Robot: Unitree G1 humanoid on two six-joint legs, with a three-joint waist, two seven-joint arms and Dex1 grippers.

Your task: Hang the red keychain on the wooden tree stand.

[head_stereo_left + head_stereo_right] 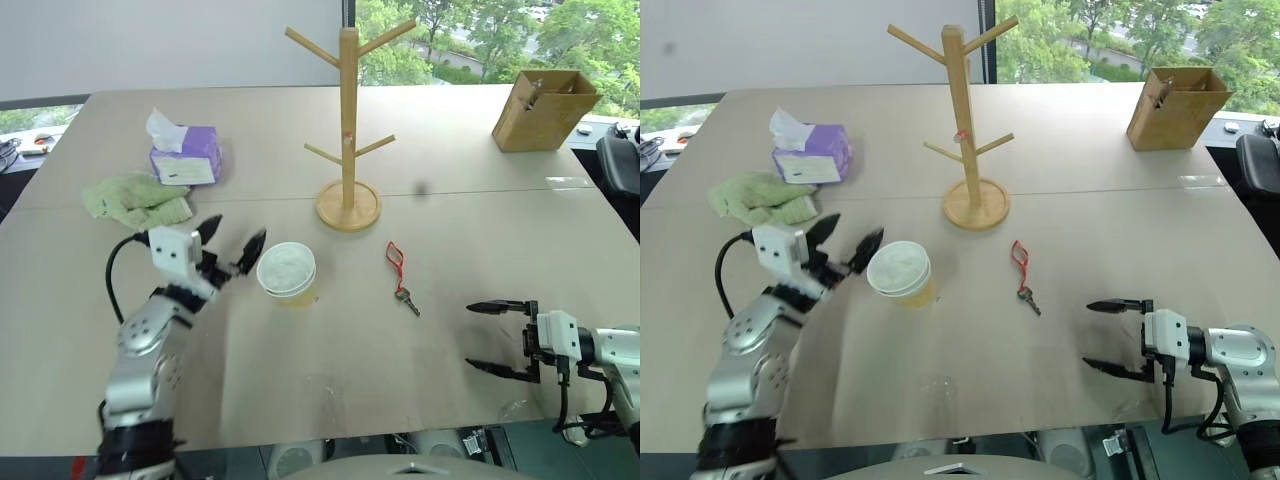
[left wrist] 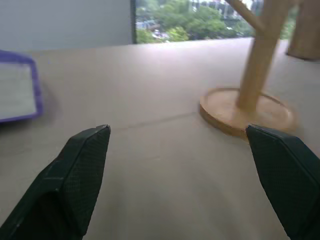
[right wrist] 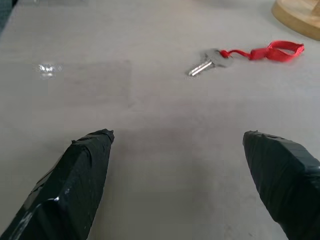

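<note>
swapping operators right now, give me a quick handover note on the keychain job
Left gripper: open, empty, next to the lidded cup.
Right gripper: open, empty, low over the table, pointing toward the red keychain.
The keychain lies flat on the table between the cup and the right gripper, in front of the wooden tree stand; its key end is nearer the robot.
Done: nothing yet; all pegs are bare.
Left: pick up the keychain, probably with the right gripper, and hang its loop on a peg.

silver jointed arms, white wrist blocks, black cables, black pointed fingers (image 1: 208, 231).
</note>
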